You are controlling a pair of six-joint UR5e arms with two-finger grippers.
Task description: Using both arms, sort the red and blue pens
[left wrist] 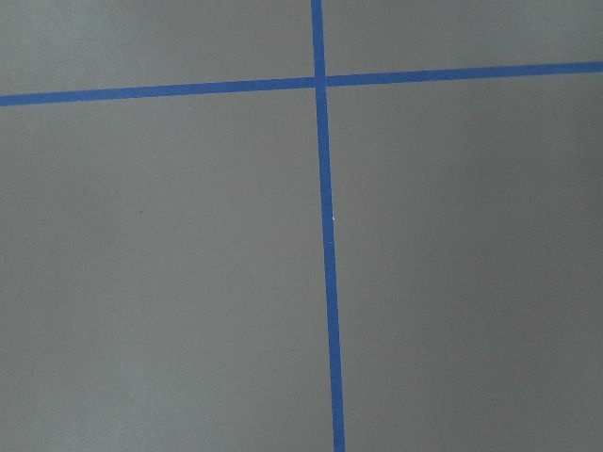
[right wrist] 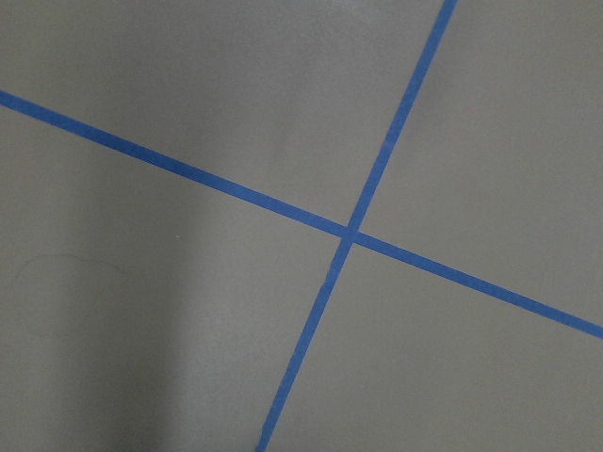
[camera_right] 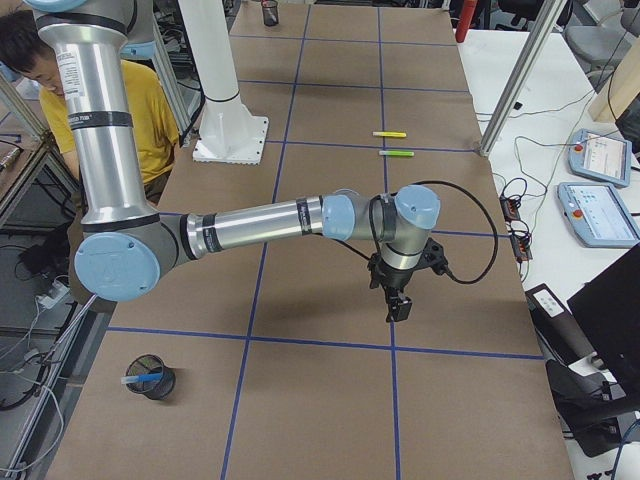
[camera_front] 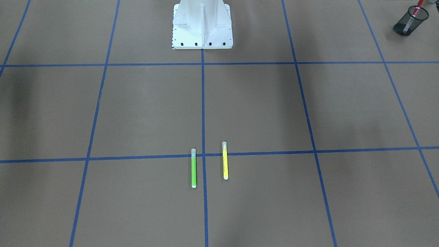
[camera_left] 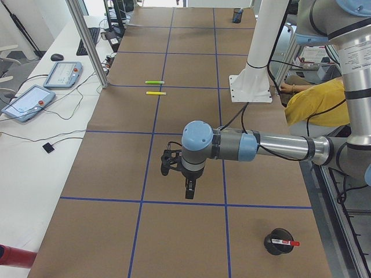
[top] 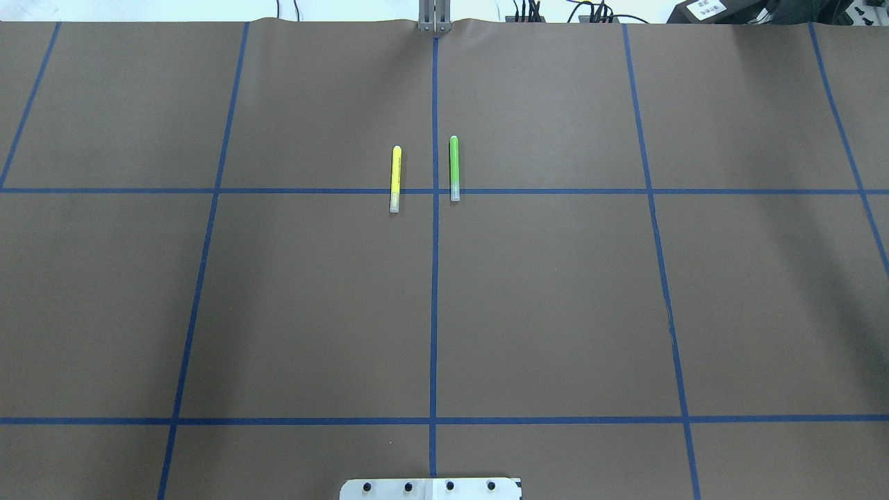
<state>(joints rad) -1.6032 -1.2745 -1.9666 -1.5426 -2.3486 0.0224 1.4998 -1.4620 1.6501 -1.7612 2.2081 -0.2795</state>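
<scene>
**Clerk:** Red pen, location?
**Keeper:** The red pen (camera_front: 416, 10) stood tilted in a black mesh cup (camera_front: 421, 21), upper right corner of the front-facing view.
**Clerk:** Blue pen?
**Keeper:** The blue pen (camera_right: 145, 378) sat in a second mesh cup (camera_right: 166, 390), lower left of the right-side view.
**Clerk:** End effectors?
**Keeper:** The left end effector (camera_left: 189, 190) hung over the counter (camera_left: 116, 174), mid-frame in the left-side view. The right end effector (camera_right: 397, 305) did likewise in the right-side view. Open or closed: could not tell for either.
**Clerk:** Other stock?
**Keeper:** A green marker (camera_front: 193, 168) and a yellow marker (camera_front: 225, 160) lay parallel, on either side of a blue tape line (camera_front: 203, 103).
</scene>
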